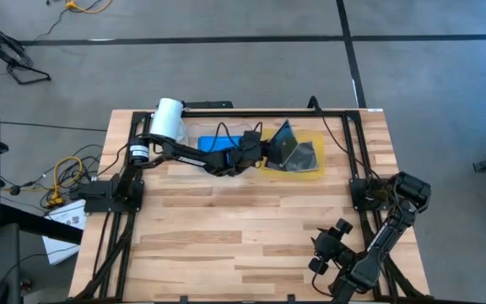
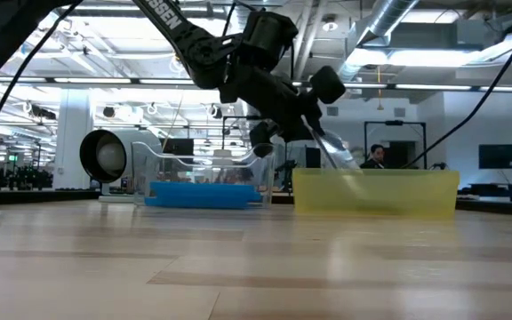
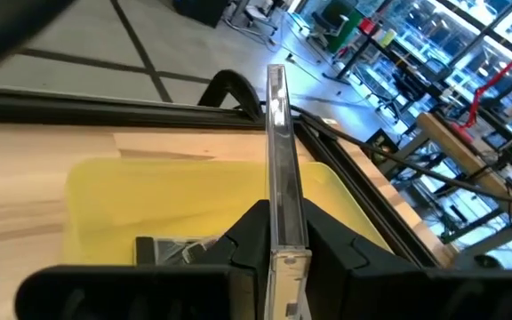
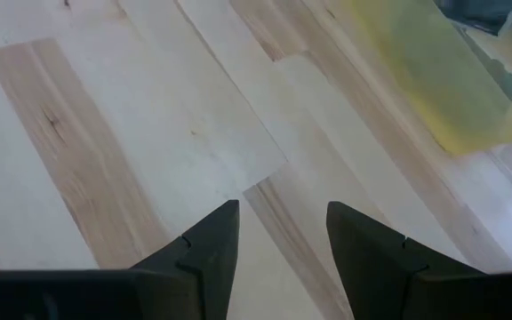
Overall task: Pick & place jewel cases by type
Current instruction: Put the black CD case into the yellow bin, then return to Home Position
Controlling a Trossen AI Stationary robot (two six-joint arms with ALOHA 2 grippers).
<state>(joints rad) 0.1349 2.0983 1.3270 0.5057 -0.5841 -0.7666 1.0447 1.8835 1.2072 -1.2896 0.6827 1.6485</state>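
Pinching a grey-clear case (image 3: 278,169) by its edge, the left tool (image 1: 256,150) hangs over the yellow tray (image 1: 310,169) at the far side of the surface (image 1: 226,228). The case is tilted, lifted above the tray. Another grey case (image 3: 172,250) lies flat inside the tray. Blue cases (image 2: 201,194) lie in the clear tray (image 2: 163,164) just beside it. The right tool (image 4: 278,236) waits at the near right corner, fingers spread, holding nothing.

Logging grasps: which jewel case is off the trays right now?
The grey-clear case clamped in the left gripper, held tilted above the yellow tray; others lie in trays.
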